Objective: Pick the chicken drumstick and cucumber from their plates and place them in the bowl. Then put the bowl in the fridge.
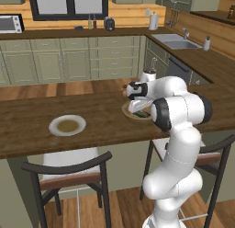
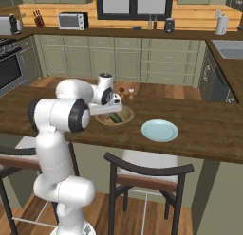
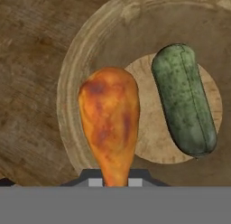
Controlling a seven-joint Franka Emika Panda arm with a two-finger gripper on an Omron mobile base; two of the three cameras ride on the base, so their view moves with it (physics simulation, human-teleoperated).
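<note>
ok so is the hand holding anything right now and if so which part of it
The hand is shut on the chicken drumstick, gripping its narrow end, with the thick end hanging over the wooden bowl beside the cucumber.

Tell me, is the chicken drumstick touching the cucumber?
Apart. In the hand view, bare bowl floor shows between the chicken drumstick and cucumber.
</note>
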